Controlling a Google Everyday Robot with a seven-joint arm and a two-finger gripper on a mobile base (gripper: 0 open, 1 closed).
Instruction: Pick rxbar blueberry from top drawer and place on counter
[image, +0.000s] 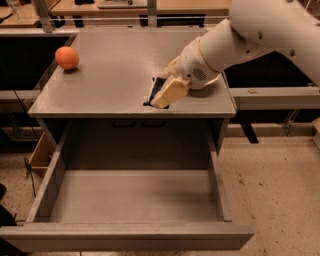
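My gripper (157, 101) hangs over the front right part of the counter (110, 75), coming in from the upper right. It is shut on the rxbar blueberry (155, 89), a dark navy strip showing just left of the pale fingers (171, 92). The bar stands on end, and its lower end is at or just above the counter surface near the front edge; I cannot tell if it touches. The top drawer (50, 185) is pulled fully open below, with a bare grey bottom.
An orange ball (66, 57) sits at the counter's back left. My white arm (260, 35) covers the counter's right rear. Wooden desks stand behind, and pale speckled floor (280, 190) lies to the right.
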